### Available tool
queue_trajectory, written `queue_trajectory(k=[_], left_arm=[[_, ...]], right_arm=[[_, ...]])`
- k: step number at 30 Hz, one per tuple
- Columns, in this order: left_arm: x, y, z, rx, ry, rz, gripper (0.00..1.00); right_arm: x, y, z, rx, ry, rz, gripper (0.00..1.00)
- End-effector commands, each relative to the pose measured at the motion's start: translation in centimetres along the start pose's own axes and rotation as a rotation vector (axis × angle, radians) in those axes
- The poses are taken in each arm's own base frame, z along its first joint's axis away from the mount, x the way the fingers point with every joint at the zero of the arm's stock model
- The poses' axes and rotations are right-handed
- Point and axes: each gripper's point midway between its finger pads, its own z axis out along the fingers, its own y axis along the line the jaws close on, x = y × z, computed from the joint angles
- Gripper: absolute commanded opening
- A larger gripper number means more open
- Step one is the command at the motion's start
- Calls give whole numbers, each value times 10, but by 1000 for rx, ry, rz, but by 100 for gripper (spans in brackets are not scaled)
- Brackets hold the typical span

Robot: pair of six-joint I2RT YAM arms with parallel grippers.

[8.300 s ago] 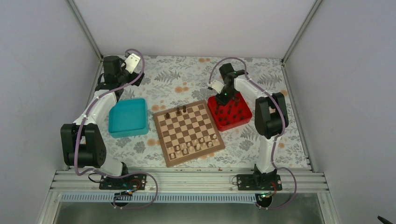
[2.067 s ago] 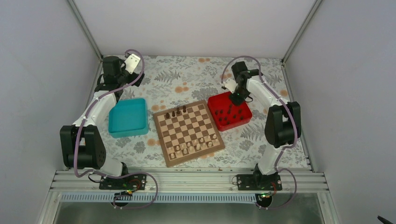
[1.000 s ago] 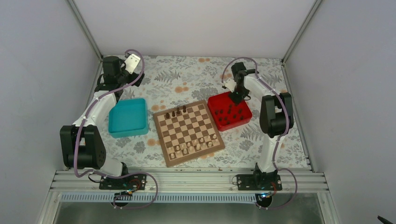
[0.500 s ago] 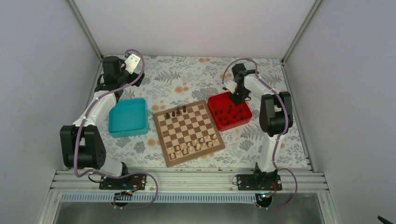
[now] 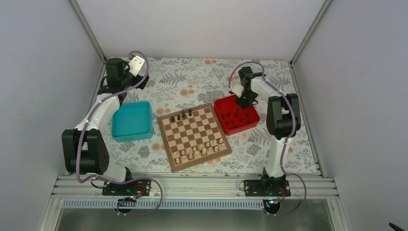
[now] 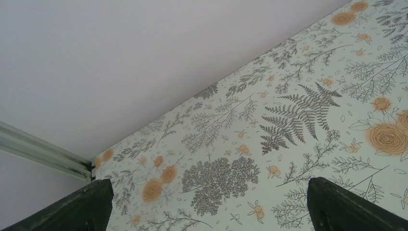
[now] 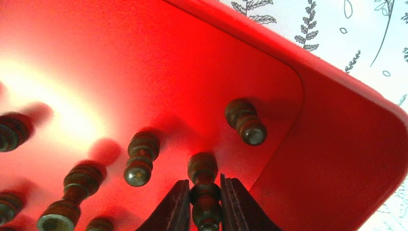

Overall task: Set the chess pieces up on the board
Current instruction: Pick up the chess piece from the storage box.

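Chessman (image 7: pixel 204 179) (dark brown, upright, near a rounded corner of the red tray (image 7: pixel 337 120)) is the piece in play. We see the right gripper (image 7: pixel 204 204) down over it, fingers (image 7: pixel 175 207) pressed to both sides of its stem with no gap showing. We log the gripper as clamped on that chessman, which we judge is not yet lifted off the tray floor.

More dark chess pieces (image 5: pixel 235 118) stand around it in the tray, and the wrist view shows at least five close by. The board (image 5: pixel 195 137) lies just left of the tray, turned a little on the floral cloth (image 6: pixel 288 120).

Progress, as we judge it:
- **Done:** only a short row of placed pieces (image 5: pixel 181 116) stands on the far rank, toward its left end. The pale chessmen (image 5: pixel 199 150) already fill much of the two near ranks.
- **Left:** the dark side is barely begun, with most of that set waiting in the red tray for one-by-one transfer.

Left gripper (image 5: pixel 137 65) hangs at the far-left corner over the cloth, fingers wide apart, holding nothing. The teal tray (image 5: pixel 131 120) sits left of the board.
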Motion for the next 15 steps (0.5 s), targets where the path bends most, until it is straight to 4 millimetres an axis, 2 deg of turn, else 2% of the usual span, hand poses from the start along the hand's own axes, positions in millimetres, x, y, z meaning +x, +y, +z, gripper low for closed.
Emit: queue_trajectory(k=[1, 4, 7, 11, 15], left_arm=[[-9, -2, -4, 13, -27, 2, 100], [-9, -2, -5, 14, -27, 1, 100], [-9, -2, -5, 12, -27, 1, 100], [-9, -2, -5, 12, -28, 2, 100], [-10, -2, -5, 12, -30, 0, 100]], right_arm=[[2, 1, 1, -26, -3, 9, 13], [3, 0, -7, -22, -4, 11, 9], [0, -1, -23, -10, -15, 12, 8], [-14, 5, -61, 11, -54, -16, 7], [-45, 27, -109, 29, -140, -92, 7]])
